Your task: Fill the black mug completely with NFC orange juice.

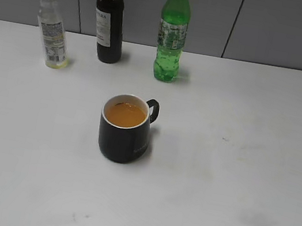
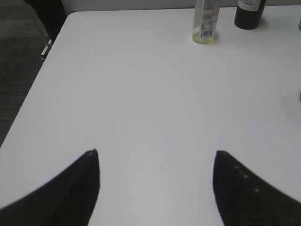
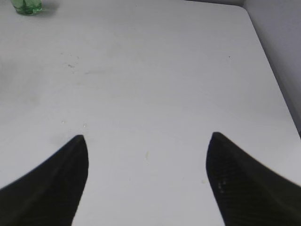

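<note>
- Left gripper (image 2: 156,157): two dark tapered fingers at the bottom of the left wrist view, jaws spread wide, nothing between them, only bare white table (image 2: 141,103) under them.
- Right gripper (image 3: 146,141): same look in the right wrist view, jaws wide apart and empty, over white table with faint scuffs and specks.
- Neither gripper shows in the exterior view; that view has only the table and what stands on it.
- Squat matte black mug with white interior (image 1: 125,132): upright near the table's middle, loop handle toward back right, opaque orange liquid (image 1: 125,114) inside reaching a little below the rim. Faint script on its side, too small to read.
- Mug appears in the exterior view only; neither wrist view catches it, so it lies outside both pairs of jaws.
- Small slim clear plastic bottle with white printed label (image 1: 52,29): back left, upright, capless, only a yellowish residue at the bottom. Label print unreadable.
- Same bottle shows in the left wrist view (image 2: 206,23), far ahead of the left jaws, top cut off by the frame edge.
- Dark wine bottle with white label (image 1: 110,21): just right of the clear bottle, against the grey wall; label text not legible.
- Tall green plastic bottle with yellow cap (image 1: 172,35): right of the wine bottle, patterned label unreadable; its base shows at the right wrist view's top-left corner.
</note>
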You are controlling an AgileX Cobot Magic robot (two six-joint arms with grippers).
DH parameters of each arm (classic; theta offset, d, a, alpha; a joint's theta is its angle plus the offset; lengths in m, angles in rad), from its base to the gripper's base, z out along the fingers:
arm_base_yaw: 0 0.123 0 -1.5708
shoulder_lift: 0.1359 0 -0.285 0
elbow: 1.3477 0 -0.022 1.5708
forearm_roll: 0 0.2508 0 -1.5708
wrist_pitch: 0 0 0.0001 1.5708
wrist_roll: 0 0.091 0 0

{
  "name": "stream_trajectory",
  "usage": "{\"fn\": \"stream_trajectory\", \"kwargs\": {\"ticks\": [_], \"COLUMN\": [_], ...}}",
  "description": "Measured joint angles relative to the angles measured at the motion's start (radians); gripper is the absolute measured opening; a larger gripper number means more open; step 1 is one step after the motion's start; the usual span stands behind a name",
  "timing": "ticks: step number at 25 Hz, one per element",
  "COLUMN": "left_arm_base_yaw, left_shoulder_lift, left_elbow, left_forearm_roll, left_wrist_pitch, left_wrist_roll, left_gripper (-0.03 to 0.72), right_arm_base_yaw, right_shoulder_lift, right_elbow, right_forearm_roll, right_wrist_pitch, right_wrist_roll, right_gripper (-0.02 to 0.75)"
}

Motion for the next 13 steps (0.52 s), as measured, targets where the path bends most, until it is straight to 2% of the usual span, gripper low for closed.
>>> {"fn": "stream_trajectory", "kwargs": {"ticks": [13], "left_arm_base_yaw": [0.0], "left_shoulder_lift": [0.0], "left_elbow": [0.0], "left_forearm_roll": [0.0], "left_wrist_pitch": [0.0], "left_wrist_roll": [0.0], "left_gripper": [0.508], "right_arm_base_yaw": [0.0], "right_shoulder_lift": [0.0], "right_elbow": [0.0], "right_forearm_roll": [0.0], "right_wrist_pitch": [0.0], "right_wrist_roll": [0.0], "right_gripper": [0.593]}}
